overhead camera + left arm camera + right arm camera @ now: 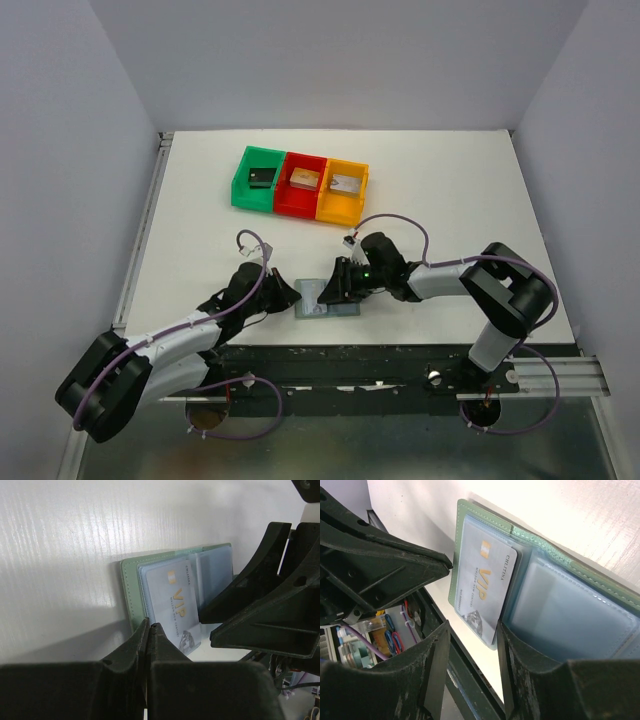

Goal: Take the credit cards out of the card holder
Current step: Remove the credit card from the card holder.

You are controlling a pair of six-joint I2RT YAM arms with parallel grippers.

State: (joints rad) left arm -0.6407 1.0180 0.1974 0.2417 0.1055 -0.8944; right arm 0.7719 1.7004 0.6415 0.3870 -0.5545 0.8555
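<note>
The card holder (326, 300) lies open near the table's front edge, grey-green with pale blue inner pockets. In the left wrist view its green border (130, 587) frames a silvery-grey credit card (175, 605) printed "VIP", lying on the left pocket. My left gripper (150, 625) is shut, its tips at the holder's near left edge, with nothing seen between them. My right gripper (472, 630) is open and low over the holder (570, 615). One finger (515, 650) is beside the card's (485, 585) inner edge, the other off the holder. Other cards are hidden.
Three joined bins stand at the back: green (240, 188), red (288, 200), orange (333, 210), each with a small block inside. The black front rail (400, 360) runs just below the holder. The two grippers are close together, tips almost facing.
</note>
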